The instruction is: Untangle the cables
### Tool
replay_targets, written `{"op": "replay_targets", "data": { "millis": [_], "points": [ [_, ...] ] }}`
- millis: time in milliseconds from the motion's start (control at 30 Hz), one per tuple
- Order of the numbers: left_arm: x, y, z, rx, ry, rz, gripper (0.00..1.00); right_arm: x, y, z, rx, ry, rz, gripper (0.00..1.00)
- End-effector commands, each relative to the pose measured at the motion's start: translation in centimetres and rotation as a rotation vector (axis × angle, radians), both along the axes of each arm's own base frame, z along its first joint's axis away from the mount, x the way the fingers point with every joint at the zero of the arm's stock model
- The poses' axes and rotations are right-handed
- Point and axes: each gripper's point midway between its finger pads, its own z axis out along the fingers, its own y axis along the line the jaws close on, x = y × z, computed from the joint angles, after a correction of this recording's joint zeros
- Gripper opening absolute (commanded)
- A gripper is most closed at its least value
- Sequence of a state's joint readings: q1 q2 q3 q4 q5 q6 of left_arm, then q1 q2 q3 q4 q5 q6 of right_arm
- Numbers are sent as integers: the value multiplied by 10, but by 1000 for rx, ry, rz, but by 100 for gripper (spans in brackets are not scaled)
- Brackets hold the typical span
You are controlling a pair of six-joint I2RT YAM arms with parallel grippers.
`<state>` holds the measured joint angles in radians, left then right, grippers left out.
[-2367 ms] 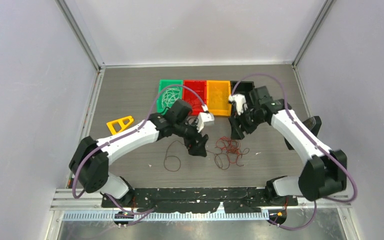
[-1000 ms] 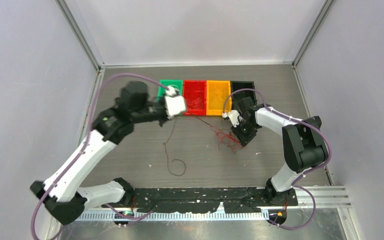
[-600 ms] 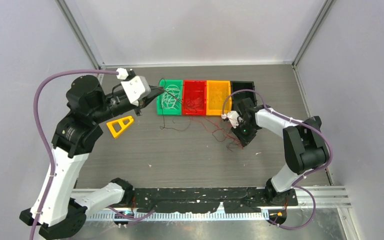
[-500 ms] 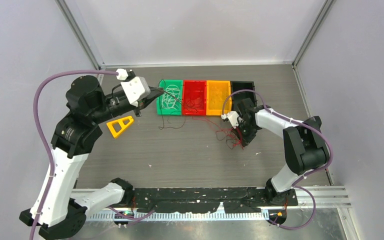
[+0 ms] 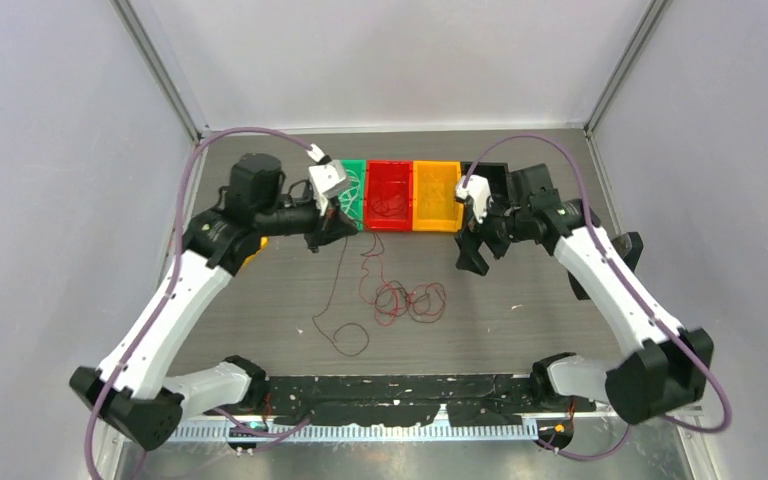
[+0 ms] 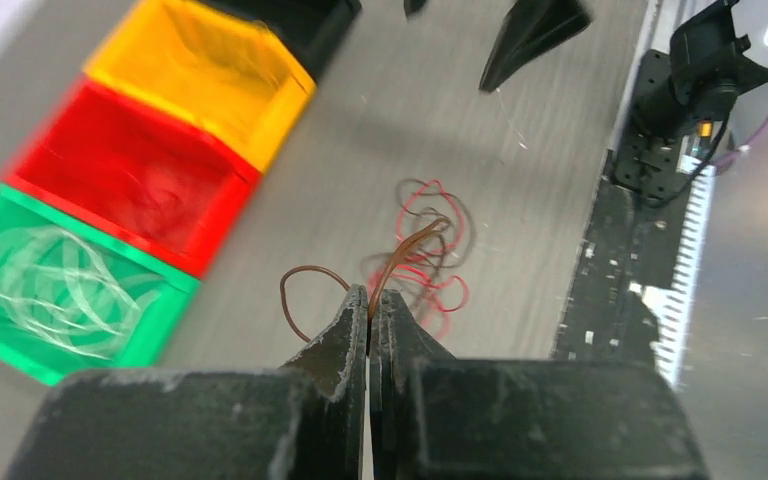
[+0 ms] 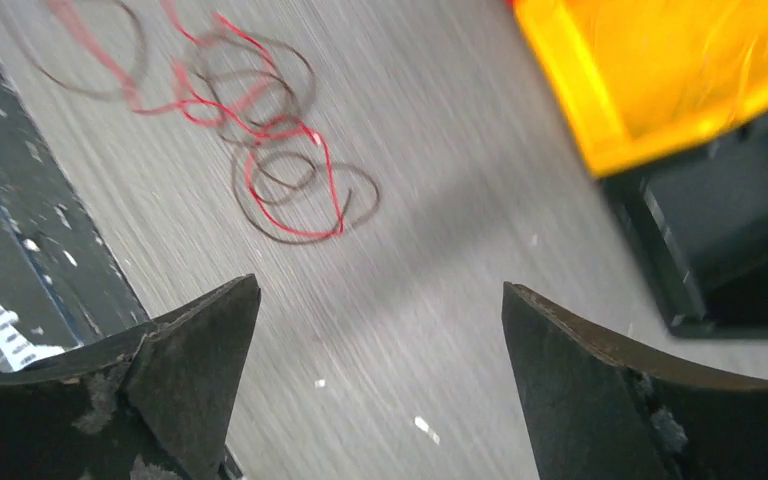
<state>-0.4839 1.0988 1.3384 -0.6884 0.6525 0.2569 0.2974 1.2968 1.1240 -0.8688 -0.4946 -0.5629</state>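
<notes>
Brown wire [image 6: 405,255], hair-thin and springy, is pinched in my left gripper [image 6: 369,298] and trails down to the desk [image 5: 520,325] beside the tangled red-and-brown cables [image 5: 407,298]. My right gripper [image 7: 378,292] hangs wide and empty. I judge these loops light and limp, best taken at a free end.

A dark grey wood-grain table [image 5: 520,330] is enclosed by pale walls [image 5: 390,60] on three sides; metal posts [image 5: 160,70] are seen at its far corners.
</notes>
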Motion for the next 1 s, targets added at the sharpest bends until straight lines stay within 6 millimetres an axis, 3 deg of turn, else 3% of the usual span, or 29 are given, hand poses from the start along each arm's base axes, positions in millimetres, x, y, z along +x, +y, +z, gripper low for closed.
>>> {"op": "replay_targets", "data": {
  "millis": [0,133,233,300,467,533,567,667,733,833,900,933,967],
  "points": [
    [9,-15,-33,-32,202,28,0,-20,49,46,240,-77,147,99],
    [18,-12,-94,103,410,73,0,-25,84,27,242,-81,213,100],
    [22,-3,-130,126,580,118,0,-22,104,15,265,-77,224,100],
    [27,0,-136,62,635,137,0,-18,119,4,268,-52,224,100],
    [30,-4,-126,-50,648,113,0,-8,158,-5,351,10,177,100],
    [28,-5,-123,-71,670,103,0,6,174,-7,390,-29,140,100],
    [28,-4,-124,-79,682,106,0,6,179,-18,389,0,115,100],
    [32,4,-124,-114,724,138,0,30,190,-32,403,-35,9,99],
    [34,11,-125,-126,747,164,0,35,198,-37,419,-17,0,96],
    [37,20,-129,-132,773,191,4,34,211,-43,437,18,33,80],
    [36,24,-137,-118,796,212,19,35,216,-48,443,33,35,57],
    [34,27,-143,-108,812,227,34,36,217,-50,445,40,30,34],
    [31,29,-150,-98,829,246,42,37,218,-49,447,38,29,24]
  ]
}}
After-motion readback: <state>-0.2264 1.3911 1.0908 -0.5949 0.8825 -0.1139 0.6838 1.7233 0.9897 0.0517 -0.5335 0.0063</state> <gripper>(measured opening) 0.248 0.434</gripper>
